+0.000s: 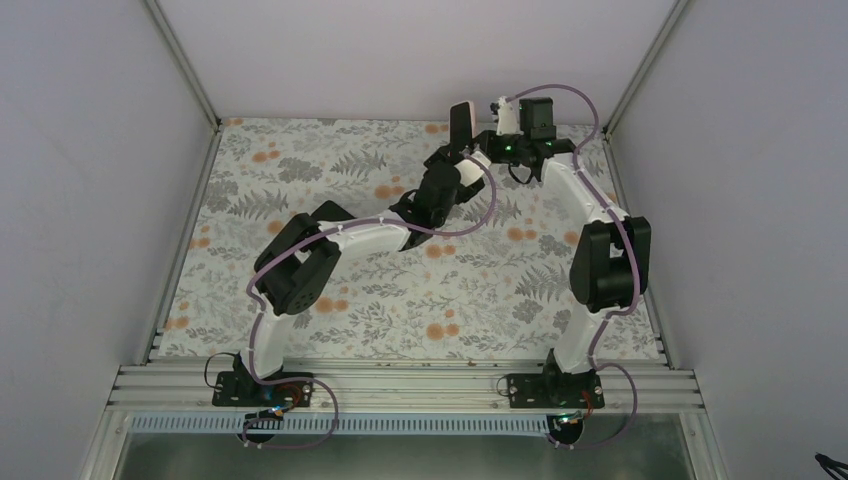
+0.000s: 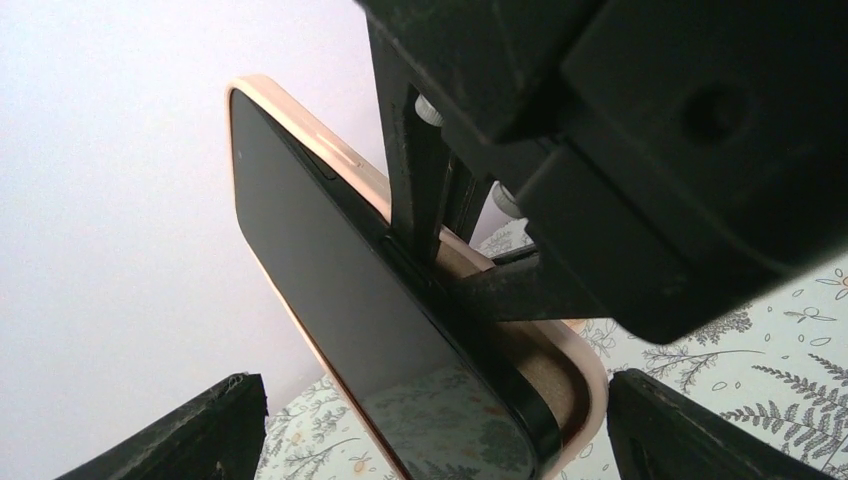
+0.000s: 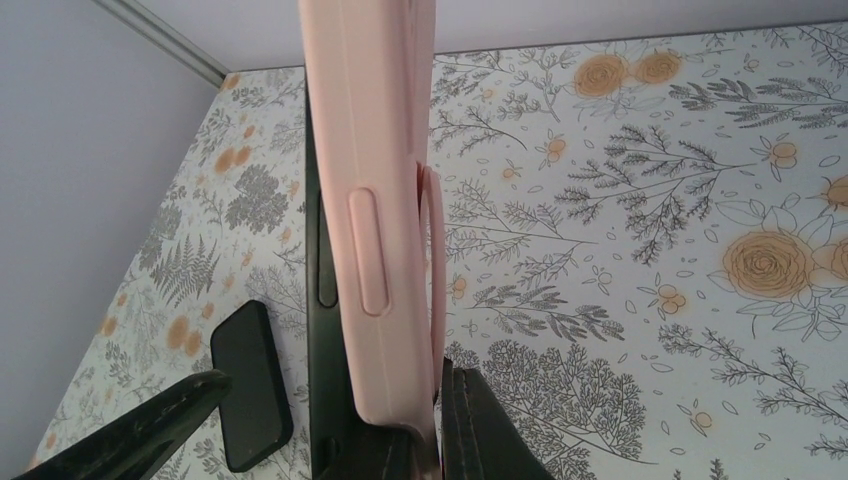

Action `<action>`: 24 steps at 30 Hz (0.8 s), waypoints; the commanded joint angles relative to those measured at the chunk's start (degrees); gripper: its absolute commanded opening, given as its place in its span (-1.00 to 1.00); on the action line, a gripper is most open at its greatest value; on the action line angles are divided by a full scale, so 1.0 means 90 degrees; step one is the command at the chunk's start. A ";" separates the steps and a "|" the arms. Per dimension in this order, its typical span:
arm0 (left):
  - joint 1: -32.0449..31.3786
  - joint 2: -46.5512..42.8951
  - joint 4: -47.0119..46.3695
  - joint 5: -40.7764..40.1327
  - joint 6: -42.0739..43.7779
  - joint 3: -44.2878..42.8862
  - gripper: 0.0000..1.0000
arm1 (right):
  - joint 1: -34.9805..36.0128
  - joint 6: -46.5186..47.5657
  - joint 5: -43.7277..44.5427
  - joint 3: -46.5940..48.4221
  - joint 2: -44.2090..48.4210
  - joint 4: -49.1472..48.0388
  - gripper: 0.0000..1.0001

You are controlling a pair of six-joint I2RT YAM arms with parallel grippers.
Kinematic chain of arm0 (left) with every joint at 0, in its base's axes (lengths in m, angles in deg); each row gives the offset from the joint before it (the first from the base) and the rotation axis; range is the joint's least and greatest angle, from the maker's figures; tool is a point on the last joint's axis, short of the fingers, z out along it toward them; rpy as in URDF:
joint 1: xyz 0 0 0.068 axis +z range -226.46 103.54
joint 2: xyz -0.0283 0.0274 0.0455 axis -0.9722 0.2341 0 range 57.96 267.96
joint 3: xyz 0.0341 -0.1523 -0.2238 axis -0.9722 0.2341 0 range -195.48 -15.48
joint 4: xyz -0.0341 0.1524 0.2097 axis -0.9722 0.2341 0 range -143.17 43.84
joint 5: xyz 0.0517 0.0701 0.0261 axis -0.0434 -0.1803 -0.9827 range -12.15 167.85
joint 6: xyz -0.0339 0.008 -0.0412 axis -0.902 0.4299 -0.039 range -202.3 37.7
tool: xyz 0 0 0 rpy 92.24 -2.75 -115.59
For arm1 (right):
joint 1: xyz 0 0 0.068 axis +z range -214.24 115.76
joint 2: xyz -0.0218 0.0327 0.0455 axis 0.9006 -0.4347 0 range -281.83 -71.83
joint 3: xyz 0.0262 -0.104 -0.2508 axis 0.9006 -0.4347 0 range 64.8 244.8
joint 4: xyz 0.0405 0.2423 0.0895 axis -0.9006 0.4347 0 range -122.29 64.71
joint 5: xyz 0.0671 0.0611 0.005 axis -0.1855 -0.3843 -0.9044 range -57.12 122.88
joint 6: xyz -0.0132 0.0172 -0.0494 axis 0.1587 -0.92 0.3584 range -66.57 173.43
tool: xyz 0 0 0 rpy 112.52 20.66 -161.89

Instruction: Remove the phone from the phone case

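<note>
The phone (image 2: 340, 300), stiff, glassy and likely slippery, is sitting half peeled out of its soft pink case (image 3: 370, 200), both hanging above the table (image 1: 300, 160) near twelve o'clock. My right gripper (image 3: 440, 440) is pinching the case wall tight. My left gripper (image 2: 430, 450) is standing wide around the phone's freed end, and I would grip its side edges.

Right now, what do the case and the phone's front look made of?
Case: probably silicone or soft rubbery plastic; pale pink, matte, no glare, with a moulded button bump. Its tan lining looks like felt or microfibre, though that's uncertain. Phone: front looks like glossy glass, since it mirrors the floral tablecloth; its dark edge is too shadowed to tell.
</note>
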 commanded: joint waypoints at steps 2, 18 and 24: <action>0.0201 -0.0006 -0.0540 -0.0370 0.0066 0.0165 0.68 | 0.0006 -0.0051 -0.0302 -0.0073 0.0357 -0.0254 -0.93; 0.0640 0.0018 -0.1382 -0.1090 0.0401 0.0400 0.21 | -0.0056 -0.0293 -0.1148 -0.0651 0.0471 -0.0492 -0.93; 0.0935 -0.0037 -0.1961 -0.1426 0.0736 0.0562 0.39 | -0.0056 -0.0345 -0.1680 -0.1109 0.0736 -0.0690 -0.93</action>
